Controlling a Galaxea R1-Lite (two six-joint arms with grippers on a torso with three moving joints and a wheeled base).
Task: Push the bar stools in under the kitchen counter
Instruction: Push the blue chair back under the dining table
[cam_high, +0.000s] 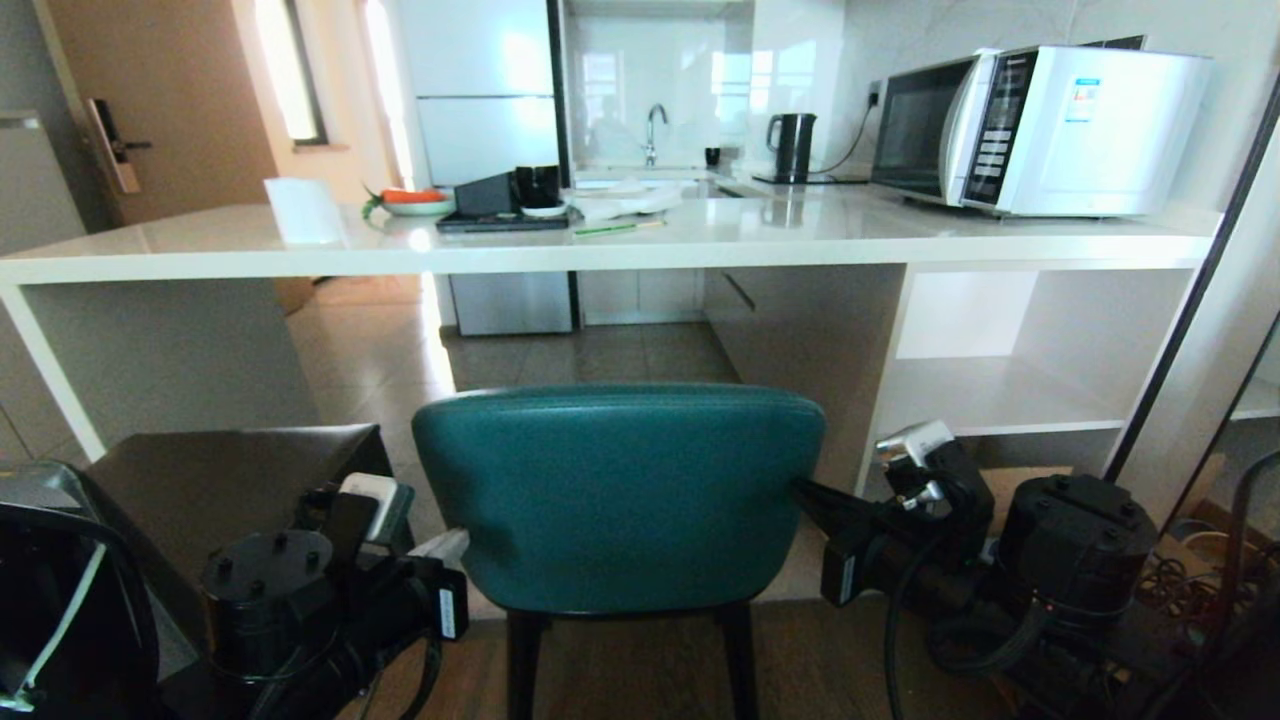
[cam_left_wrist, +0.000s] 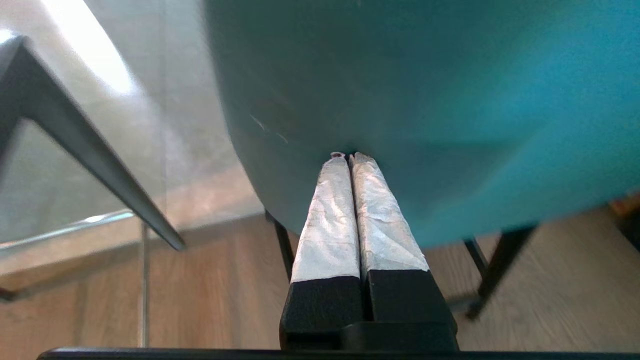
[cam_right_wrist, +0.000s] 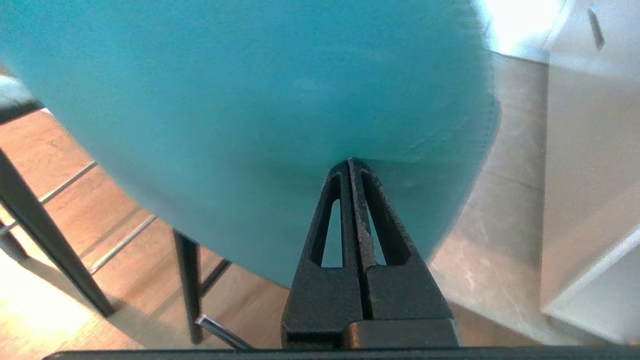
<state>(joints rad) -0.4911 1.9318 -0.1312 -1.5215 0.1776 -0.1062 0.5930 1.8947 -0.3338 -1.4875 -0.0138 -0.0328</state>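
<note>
Pushing claws: two; left claw (cam_left_wrist: 348, 158) and right claw (cam_right_wrist: 350, 163) are each closed empty, tips pressed on the back of the teal stool (cam_high: 618, 490).
Stools: two; the teal one is not yet under, the dark square stool (cam_high: 225, 480) waits beside it.
Counter (cam_high: 640, 250): one, beyond; both stools are left to push.

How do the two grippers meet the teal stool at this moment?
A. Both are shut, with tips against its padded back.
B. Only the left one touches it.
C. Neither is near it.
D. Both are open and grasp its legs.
A: the left gripper and the right gripper each have shut jaws, tips against the back of the teal stool.
</note>
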